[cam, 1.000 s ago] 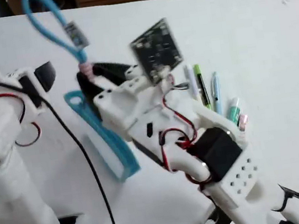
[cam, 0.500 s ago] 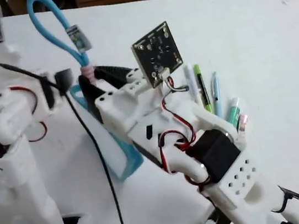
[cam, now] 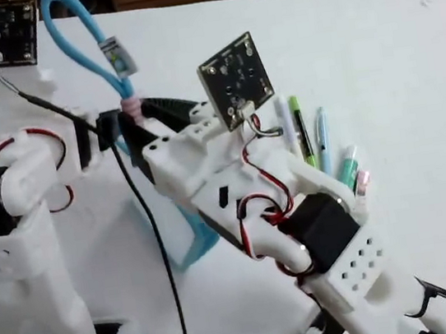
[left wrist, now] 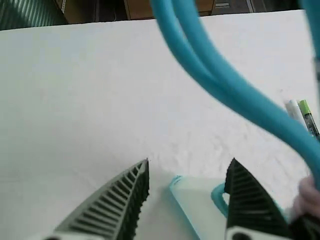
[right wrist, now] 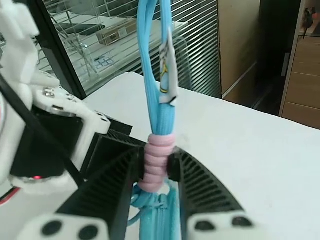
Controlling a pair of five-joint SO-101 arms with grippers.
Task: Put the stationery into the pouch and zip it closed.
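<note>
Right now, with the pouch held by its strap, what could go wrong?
The right gripper grips only the pink wrap on the blue strap, so the pouch may swing or slip.
The open left gripper is at the pouch edge with the strap close by; it could catch the strap.
The pens lie close beside the right arm, which might sweep them.

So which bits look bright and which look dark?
High view: the white table is evenly bright, with hardly any shadow by the pens. Right wrist view: daylight shows through the window blinds. Left wrist view: the left gripper looks dark against the pale table.
</note>
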